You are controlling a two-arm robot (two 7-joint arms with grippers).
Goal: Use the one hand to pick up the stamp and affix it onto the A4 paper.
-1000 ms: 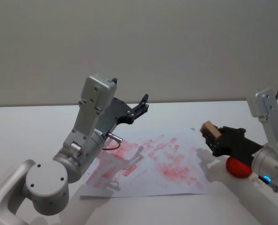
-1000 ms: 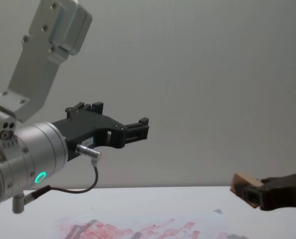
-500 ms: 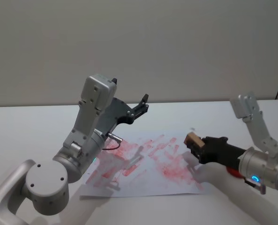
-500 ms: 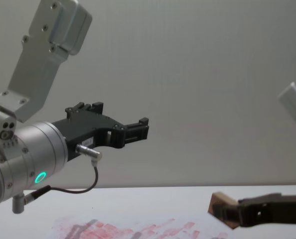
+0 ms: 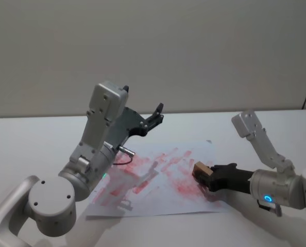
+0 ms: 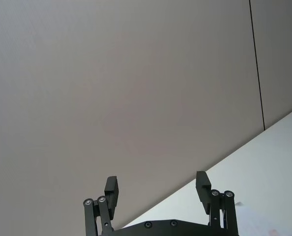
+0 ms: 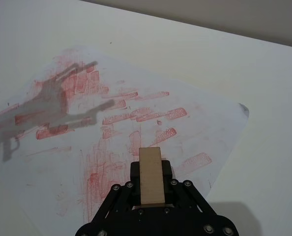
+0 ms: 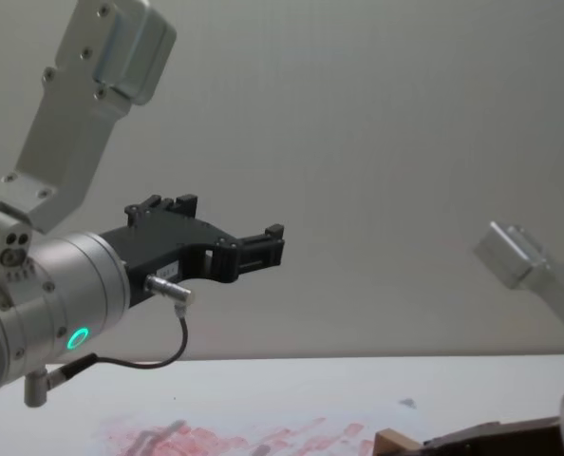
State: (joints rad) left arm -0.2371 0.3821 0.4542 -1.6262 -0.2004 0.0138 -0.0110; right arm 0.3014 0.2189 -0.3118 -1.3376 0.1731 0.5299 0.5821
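**Head view: my right jaws clamped on the one stamp, low over the paper**

My left gripper (image 6: 157, 183) is raised in the air above the left side of the white table (image 5: 34, 135). Its two black fingers stand wide apart, with nothing between them and nothing touching them. It casts a shadow on the sheet below.

One A4 paper (image 5: 166, 204) lies flat on the table between my two arms. It is covered in rows of smudgy red rectangular prints, thickest through its middle. A small grey mark (image 7: 243, 107) sits at its far right corner.

My right gripper (image 5: 208, 175) reaches in low from the right, over the right part of the sheet. Its jaws are closed on one stamp (image 7: 150, 174), a light-brown wooden block, with one finger pressing each long side. The block sticks out past my fingertips towards the printed area. In the chest view it sits down at the level of the paper. I cannot tell whether its lower face touches the sheet.
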